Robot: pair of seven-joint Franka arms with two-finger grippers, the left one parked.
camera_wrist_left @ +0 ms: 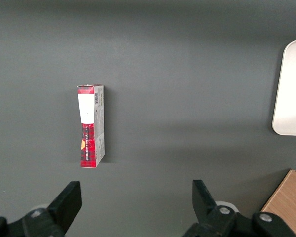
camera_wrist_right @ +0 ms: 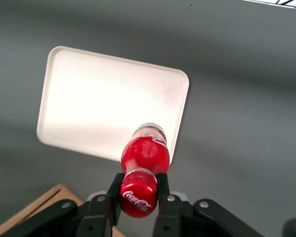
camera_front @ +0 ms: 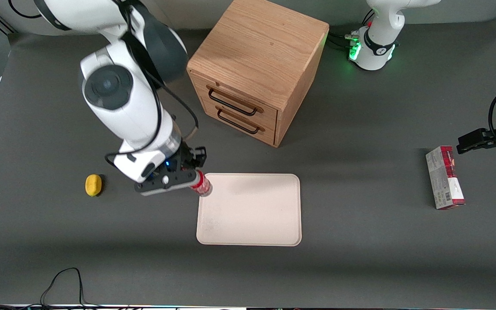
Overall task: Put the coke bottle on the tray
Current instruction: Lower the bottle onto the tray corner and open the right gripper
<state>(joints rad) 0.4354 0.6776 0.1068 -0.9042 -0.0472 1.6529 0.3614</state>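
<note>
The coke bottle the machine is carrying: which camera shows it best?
The right wrist view: the coke bottle fills it, cap clamped in the gripper, above the tray edge. The front view shows it small and partly hidden. The left wrist view misses it.

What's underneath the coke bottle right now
The gripper holds the coke bottle in the air, shut on its cap end. Under it are the tray's corner edge and grey table. The bottle hides the spot directly beneath it.
</note>
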